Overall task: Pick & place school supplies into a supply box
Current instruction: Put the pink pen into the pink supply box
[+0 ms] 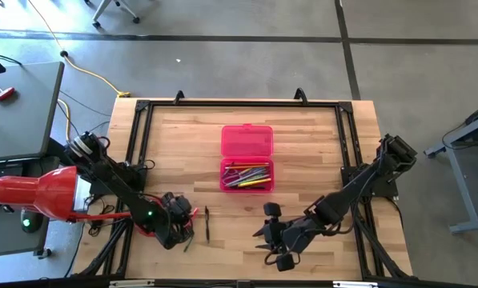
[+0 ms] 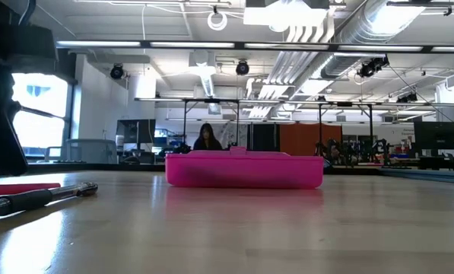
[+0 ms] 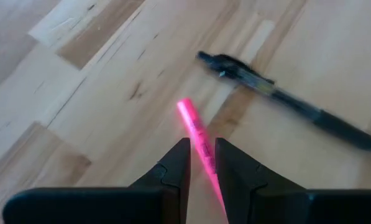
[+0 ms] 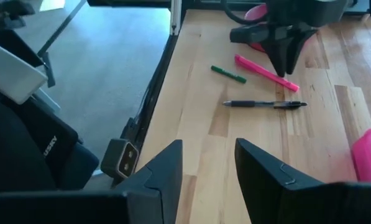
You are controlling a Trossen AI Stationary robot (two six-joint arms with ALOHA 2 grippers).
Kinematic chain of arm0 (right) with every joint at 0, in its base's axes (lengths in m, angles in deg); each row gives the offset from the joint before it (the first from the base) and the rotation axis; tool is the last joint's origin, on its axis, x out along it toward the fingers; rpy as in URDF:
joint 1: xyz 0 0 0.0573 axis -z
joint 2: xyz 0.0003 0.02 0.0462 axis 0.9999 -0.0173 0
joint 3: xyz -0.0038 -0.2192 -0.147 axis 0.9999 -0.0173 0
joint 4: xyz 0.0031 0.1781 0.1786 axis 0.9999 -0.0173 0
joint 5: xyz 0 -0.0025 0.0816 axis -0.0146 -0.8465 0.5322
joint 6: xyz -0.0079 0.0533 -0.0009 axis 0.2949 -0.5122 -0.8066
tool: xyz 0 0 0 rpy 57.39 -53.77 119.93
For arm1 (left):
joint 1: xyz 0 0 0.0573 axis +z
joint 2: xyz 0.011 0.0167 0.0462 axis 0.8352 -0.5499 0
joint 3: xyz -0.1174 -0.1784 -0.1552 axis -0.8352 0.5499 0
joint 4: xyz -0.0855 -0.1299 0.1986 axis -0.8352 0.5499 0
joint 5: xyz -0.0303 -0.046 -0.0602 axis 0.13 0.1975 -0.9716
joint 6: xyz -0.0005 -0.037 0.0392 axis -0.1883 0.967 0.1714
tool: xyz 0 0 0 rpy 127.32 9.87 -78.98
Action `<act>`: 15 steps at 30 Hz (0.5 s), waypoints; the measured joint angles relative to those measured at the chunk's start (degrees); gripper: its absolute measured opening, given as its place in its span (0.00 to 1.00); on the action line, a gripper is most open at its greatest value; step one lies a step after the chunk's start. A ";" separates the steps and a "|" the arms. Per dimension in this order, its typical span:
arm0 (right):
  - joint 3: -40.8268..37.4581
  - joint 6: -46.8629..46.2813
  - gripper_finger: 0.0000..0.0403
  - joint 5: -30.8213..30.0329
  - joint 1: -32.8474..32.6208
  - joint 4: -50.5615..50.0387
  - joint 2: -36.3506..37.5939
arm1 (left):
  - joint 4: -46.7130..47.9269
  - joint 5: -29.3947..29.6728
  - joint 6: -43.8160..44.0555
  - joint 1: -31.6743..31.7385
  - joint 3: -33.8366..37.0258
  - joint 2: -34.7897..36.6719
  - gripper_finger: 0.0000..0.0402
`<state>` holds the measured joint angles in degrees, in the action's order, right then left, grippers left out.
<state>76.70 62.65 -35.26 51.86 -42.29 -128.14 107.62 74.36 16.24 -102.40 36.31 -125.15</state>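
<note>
Where left hand point(image 3: 202, 163) grips: pink pen point(image 3: 196, 134) flat

Two arms, dark and slender, built of jointed black segments. Left arm point(image 1: 114, 180): small green indicator light glowing near the wrist, thin cables trailing around its base. Left gripper point(image 3: 202, 163): two matte black wedge-shaped fingers tapering to narrow tips. Right gripper point(image 4: 208, 163): same black angular fingers, broader bases, smooth faces, no visible markings.
</note>
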 joint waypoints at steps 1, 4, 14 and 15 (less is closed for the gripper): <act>0.00 0.00 0.31 0.00 0.12 0.34 0.00 | -0.43 0.17 -0.14 0.00 0.00 -0.01 0.26; 0.00 0.00 0.31 -0.01 0.41 0.58 0.00 | -2.63 1.05 -0.60 -0.02 -0.02 -0.01 0.26; 0.00 0.00 0.31 0.00 1.16 0.65 0.00 | -2.91 1.46 -0.11 0.00 -0.02 -4.52 0.26; 0.00 0.00 0.31 -0.02 1.16 0.66 0.00 | -3.00 1.84 -0.07 0.00 -0.09 -5.22 0.26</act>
<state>76.70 62.65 -35.29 53.02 -41.62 -128.14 104.63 76.20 16.17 -102.40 36.22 -130.37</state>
